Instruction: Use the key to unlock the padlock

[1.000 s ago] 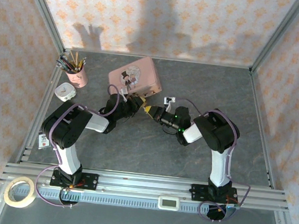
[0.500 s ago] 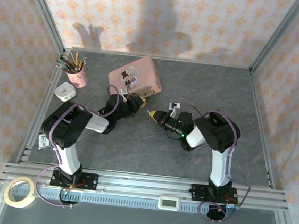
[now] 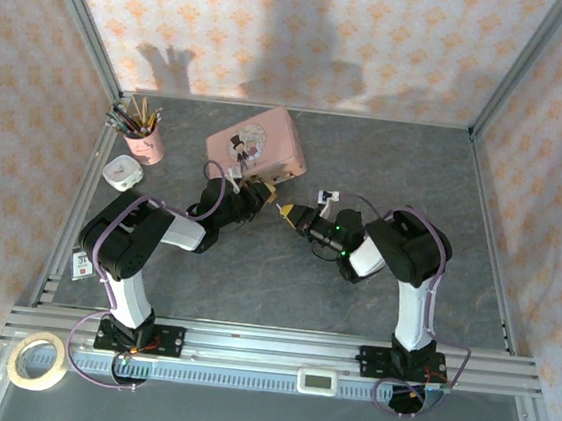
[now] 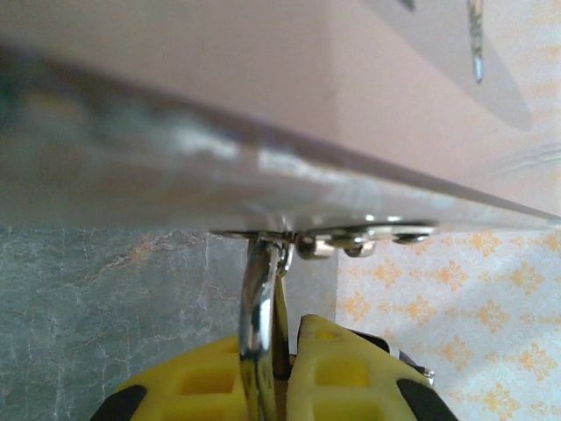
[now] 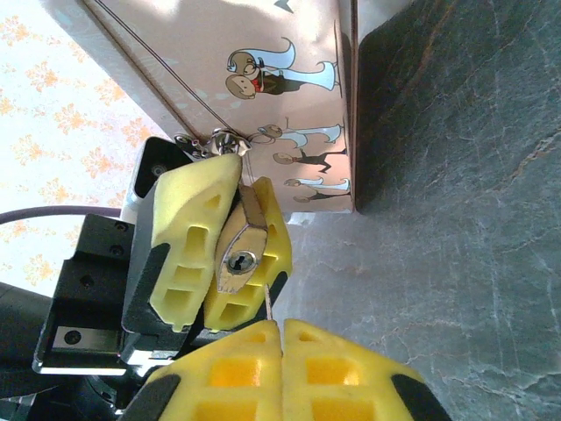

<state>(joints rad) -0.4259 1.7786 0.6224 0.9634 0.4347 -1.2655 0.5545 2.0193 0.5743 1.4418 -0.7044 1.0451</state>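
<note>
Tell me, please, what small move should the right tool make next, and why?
Probably nudge the right tool slightly sideways, then forward: the key it grips points just beside the keyhole of the padlock, which the left tool holds facing it; the tip is not yet inside.

Top camera overhead, wide; wrist cameras close-up from opposite sides, sharing padlock (image 5: 238,254).

No text is legible; the white tag (image 3: 81,265) beside the left arm is too small.
</note>
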